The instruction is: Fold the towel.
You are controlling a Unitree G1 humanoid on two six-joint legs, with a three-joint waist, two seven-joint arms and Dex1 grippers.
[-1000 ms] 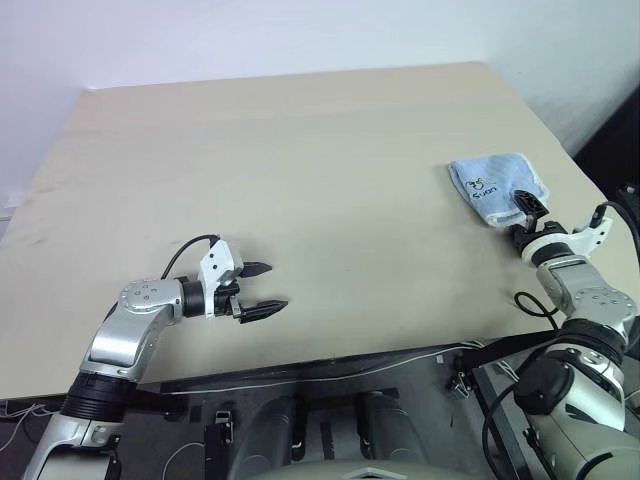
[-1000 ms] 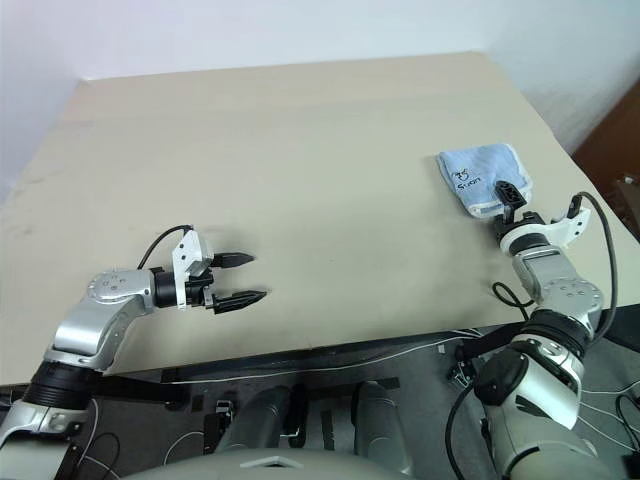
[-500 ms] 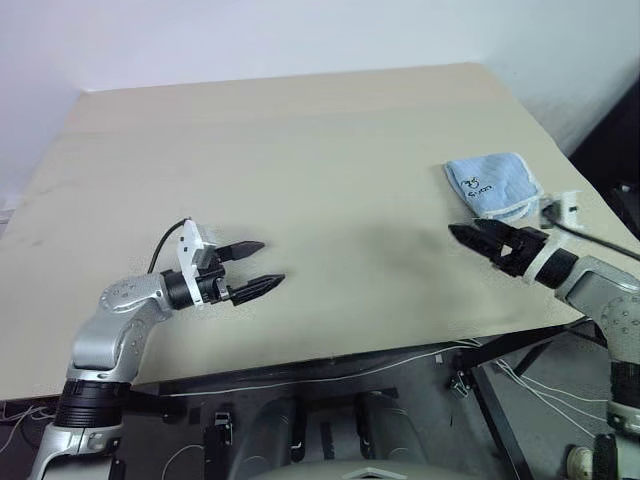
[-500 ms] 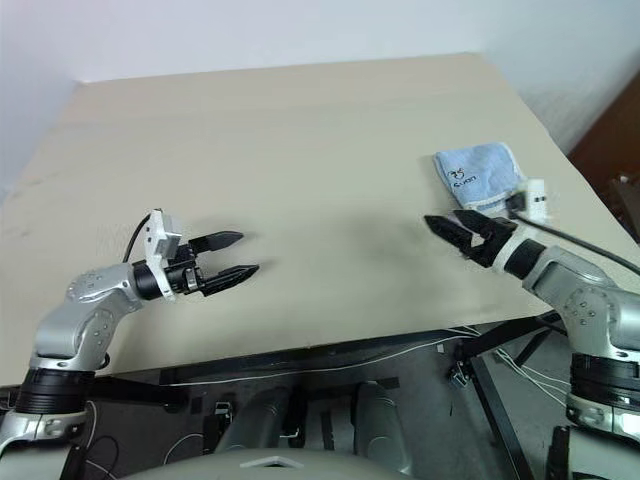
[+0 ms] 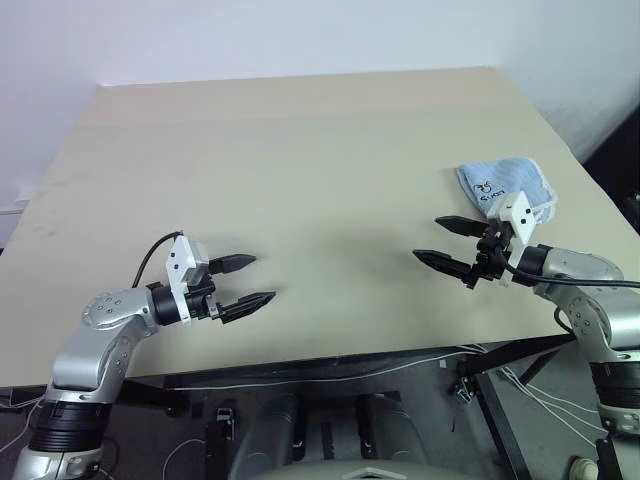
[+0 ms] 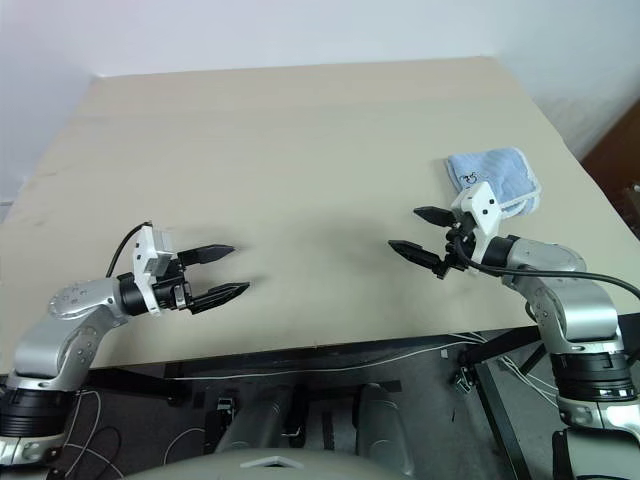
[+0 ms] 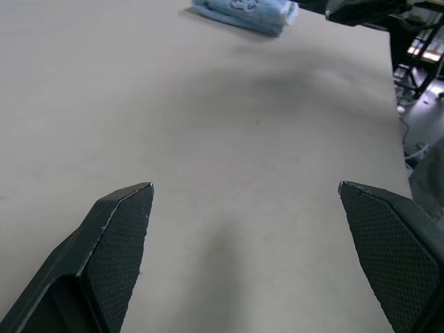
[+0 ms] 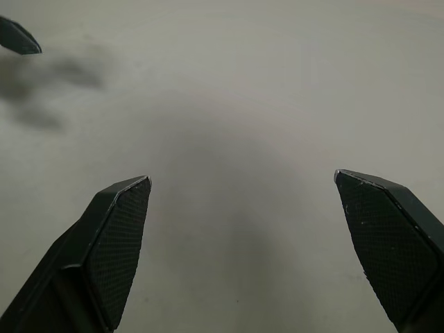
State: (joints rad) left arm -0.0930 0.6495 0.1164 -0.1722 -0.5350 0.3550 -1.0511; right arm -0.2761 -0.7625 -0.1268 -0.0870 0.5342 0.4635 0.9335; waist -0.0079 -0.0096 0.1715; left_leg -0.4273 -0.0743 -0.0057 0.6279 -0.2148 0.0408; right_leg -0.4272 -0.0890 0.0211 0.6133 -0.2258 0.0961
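With both grippers (image 5: 243, 281) (image 5: 447, 244) spread and empty, we judge the towel (image 5: 507, 186) soft and light; pinch its stitched edge.

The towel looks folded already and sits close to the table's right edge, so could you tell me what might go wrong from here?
1. The towel lies as a small bundle near the right edge of the table; a careless nudge could push it off.
2. The right gripper, open and empty, hovers just in front of the towel; swinging back might snag and unfold it.
3. The left gripper, open, faces the right one across bare tabletop; moving inward risks a collision.
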